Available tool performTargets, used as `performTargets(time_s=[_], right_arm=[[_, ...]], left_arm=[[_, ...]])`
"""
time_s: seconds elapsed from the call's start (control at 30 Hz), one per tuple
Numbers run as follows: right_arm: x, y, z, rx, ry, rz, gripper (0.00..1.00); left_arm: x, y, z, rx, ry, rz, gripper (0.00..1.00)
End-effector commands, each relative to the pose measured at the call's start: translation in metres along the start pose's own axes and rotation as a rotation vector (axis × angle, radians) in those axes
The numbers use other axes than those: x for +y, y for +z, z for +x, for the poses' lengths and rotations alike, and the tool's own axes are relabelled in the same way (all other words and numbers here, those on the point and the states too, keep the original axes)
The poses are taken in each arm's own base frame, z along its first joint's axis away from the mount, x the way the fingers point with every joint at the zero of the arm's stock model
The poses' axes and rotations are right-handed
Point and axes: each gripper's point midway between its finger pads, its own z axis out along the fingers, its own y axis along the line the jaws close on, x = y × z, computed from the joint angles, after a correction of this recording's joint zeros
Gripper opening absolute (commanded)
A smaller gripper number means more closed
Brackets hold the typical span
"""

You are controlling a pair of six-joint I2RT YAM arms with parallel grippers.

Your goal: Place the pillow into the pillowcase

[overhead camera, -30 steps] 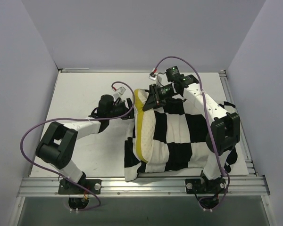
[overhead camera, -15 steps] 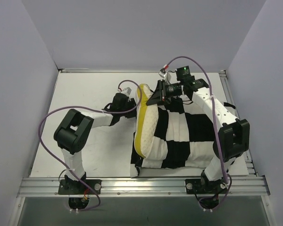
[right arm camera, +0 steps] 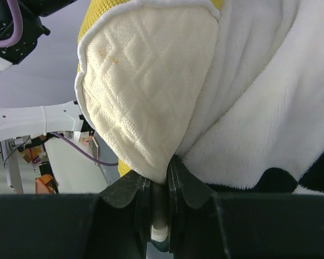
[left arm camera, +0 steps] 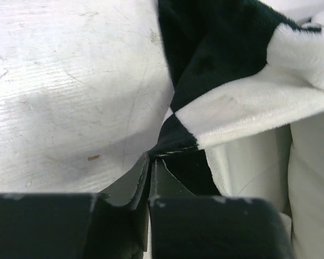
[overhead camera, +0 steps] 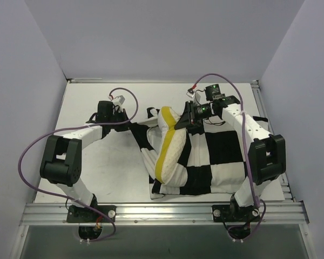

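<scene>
Jaws pinched shut — the left gripper [left arm camera: 151, 162] on the pillowcase [left arm camera: 243, 102], plush black-and-white hem; the right gripper [right arm camera: 162, 181] on the pillow [right arm camera: 146, 91], a rounded diamond-quilted cream corner.

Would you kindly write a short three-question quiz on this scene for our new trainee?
1. True or false: the cream quilted pillow with the yellow side edge lies fully inside the black-and-white checkerboard fabric pillowcase.
2. The left gripper pinches: A) the pillowcase's edge, B) the pillow's tag, C) nothing.
3. Which gripper clamps the pillow's corner?
Key: 1 false; 2 A; 3 the right gripper.
</scene>
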Motion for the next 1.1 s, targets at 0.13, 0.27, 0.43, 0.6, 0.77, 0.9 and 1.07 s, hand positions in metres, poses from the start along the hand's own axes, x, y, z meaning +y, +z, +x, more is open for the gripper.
performTargets(time_s=[0.13, 0.27, 0.43, 0.6, 0.77, 0.9, 1.07], right_arm=[[0.039, 0.005, 0.005, 0.063, -0.019, -0.141, 0.00], [0.065, 0.023, 0.004, 0.089, -0.039, -0.213, 0.00], [0.079, 0.026, -0.005, 0.075, -0.040, -0.250, 0.00], [0.088, 0.021, -0.009, 0.059, -0.027, -0.265, 0.00], [0.097, 0.016, -0.011, 0.043, -0.013, -0.292, 0.00], [0.102, 0.011, -0.011, 0.026, 0.002, -0.316, 0.00], [0.115, 0.003, -0.012, 0.011, 0.083, -0.387, 0.00]], left_arm=[[-0.032, -0.022, -0.008, -0.035, 0.039, 0.254, 0.11], [-0.073, -0.031, -0.011, -0.044, 0.018, 0.381, 0.51], [-0.096, -0.040, -0.016, -0.072, 0.032, 0.398, 0.68], [-0.112, -0.046, -0.011, -0.076, 0.050, 0.398, 0.69], [-0.119, -0.009, 0.027, 0.002, 0.083, 0.275, 0.69], [-0.106, 0.025, 0.030, -0.005, 0.095, 0.134, 0.78], [-0.080, 0.066, 0.031, -0.035, 0.117, -0.020, 0.71]])
